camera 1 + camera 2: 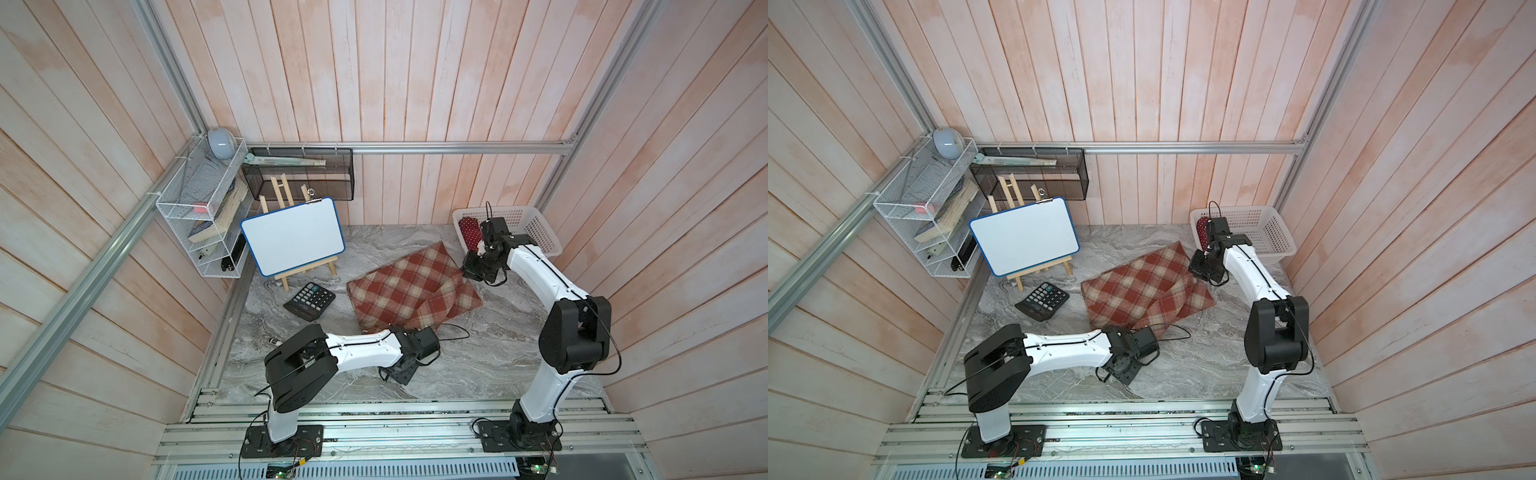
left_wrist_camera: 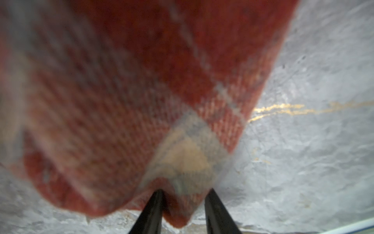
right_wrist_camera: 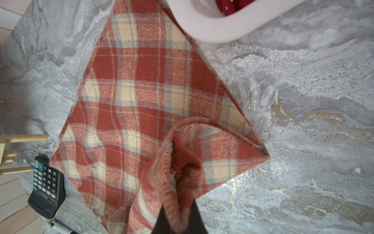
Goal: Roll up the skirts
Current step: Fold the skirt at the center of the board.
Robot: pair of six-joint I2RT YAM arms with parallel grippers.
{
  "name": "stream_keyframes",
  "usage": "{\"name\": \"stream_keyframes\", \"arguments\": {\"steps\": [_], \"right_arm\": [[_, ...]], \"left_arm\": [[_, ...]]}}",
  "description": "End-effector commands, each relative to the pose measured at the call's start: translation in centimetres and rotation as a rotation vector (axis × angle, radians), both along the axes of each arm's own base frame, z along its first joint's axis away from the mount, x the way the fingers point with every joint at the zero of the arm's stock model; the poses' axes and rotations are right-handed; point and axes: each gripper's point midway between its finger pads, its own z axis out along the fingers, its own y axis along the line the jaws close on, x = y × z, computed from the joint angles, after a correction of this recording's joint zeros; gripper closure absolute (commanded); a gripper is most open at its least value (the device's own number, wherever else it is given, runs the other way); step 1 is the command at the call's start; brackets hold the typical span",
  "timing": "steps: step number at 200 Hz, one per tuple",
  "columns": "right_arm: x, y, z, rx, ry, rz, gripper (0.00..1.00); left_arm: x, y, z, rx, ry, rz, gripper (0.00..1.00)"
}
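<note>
Left end effector (image 2: 185, 192) and right end effector (image 3: 179, 202) are both on one plaid skirt (image 1: 399, 286), mid-worktop (image 1: 478, 353).
Left: fingers (image 2: 155, 210) stand narrow, pressed against the skirt's near corner, which bunches between them; the wrist view is blurred. Right: fingers are closed tight on a folded-over edge at the skirt's right corner, holding that cloth up off the flat layer. In both top views the skirt lies spread at the middle of the worktop, with a strip turned over along its near-right side between the two end effectors. A white basket (image 1: 532, 232) stands in the far right corner, near the skirt's far corner, and holds a red dotted cloth (image 1: 469, 232). A black calculator (image 1: 309, 300) lies toward the left edge, apart from the skirt. A whiteboard (image 1: 293, 235) on a wooden easel stands toward the far left corner.
</note>
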Motion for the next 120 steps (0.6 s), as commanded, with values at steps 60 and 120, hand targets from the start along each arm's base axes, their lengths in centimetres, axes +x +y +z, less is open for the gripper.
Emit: {"name": "stream_keyframes", "arguments": {"steps": [60, 120], "right_arm": [[-5.1, -0.3, 0.5, 0.031, 0.060, 0.021, 1.00], [-13.3, -1.4, 1.4, 0.042, 0.096, -0.006, 1.00]], "left_arm": [[-0.4, 2.1, 2.1, -0.020, -0.006, 0.114, 1.00], [-3.5, 4.3, 8.8, -0.229, 0.002, 0.304, 1.00]]}}
